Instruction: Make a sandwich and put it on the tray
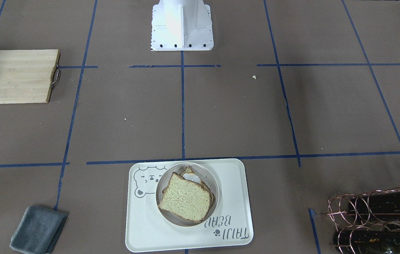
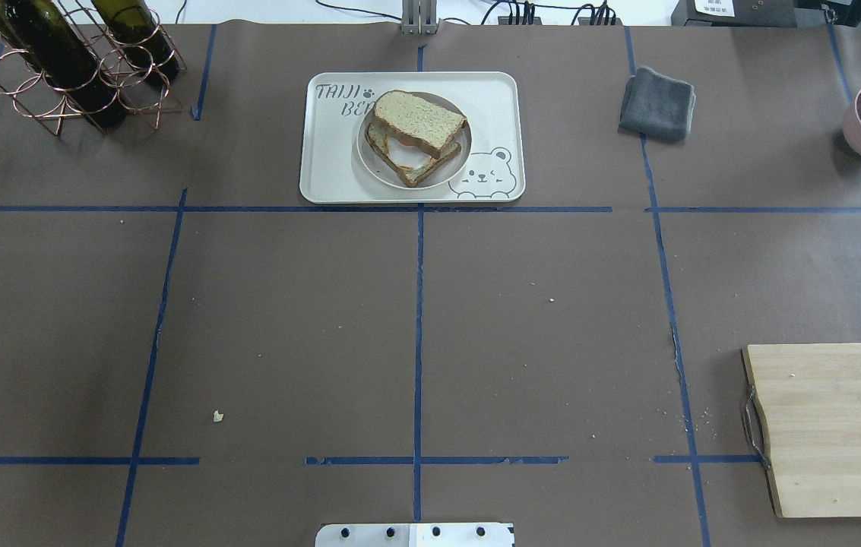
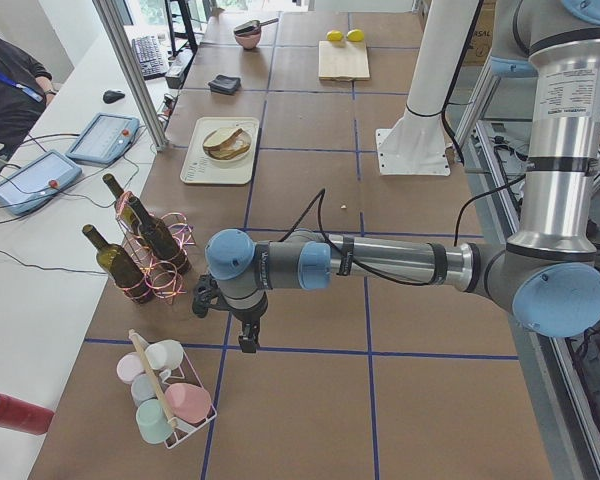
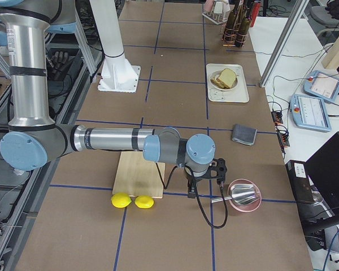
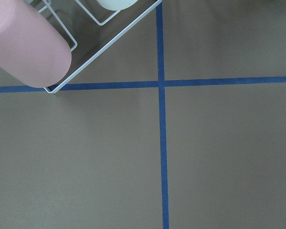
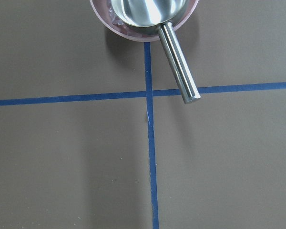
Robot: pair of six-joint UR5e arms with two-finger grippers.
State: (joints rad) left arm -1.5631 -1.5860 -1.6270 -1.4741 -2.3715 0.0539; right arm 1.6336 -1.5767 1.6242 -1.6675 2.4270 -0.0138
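At the operators' edge of the table, mid-width: sandwich (image 1: 185, 197) of two tan, brown-crusted square bread slices with a white fried egg between, stacked on a small round white plate (image 1: 211, 178), set inside the large white rounded-rectangle tray (image 1: 143, 225) with raised rim. Top slice skewed, exposing the bottom slice and a patch of egg white on the robot's side.

Judged as the closing step: sandwich assembled and on the tray, nothing held near it. Well apart from it, left two-finger gripper (image 3: 247, 343) hanging over brown paper (image 5: 86, 167) beside a white wire rack of pastel cups (image 3: 170, 398). Right two-finger gripper (image 4: 191, 187) equally far off, over a blue tape cross (image 6: 149, 91) just beside a pink bowl (image 6: 133, 37) holding a steel scoop (image 6: 176, 67). Both are spread wide open.

Probably no further grasp called for. At most, squaring the top slice: a long reach across the table, light touch needed to avoid sliding the plate.

Readable: grey "TAIJI BEAR" on the tray, beside a paw print and bear-face drawing, partly hidden by the plate from overhead. No other legible writing.
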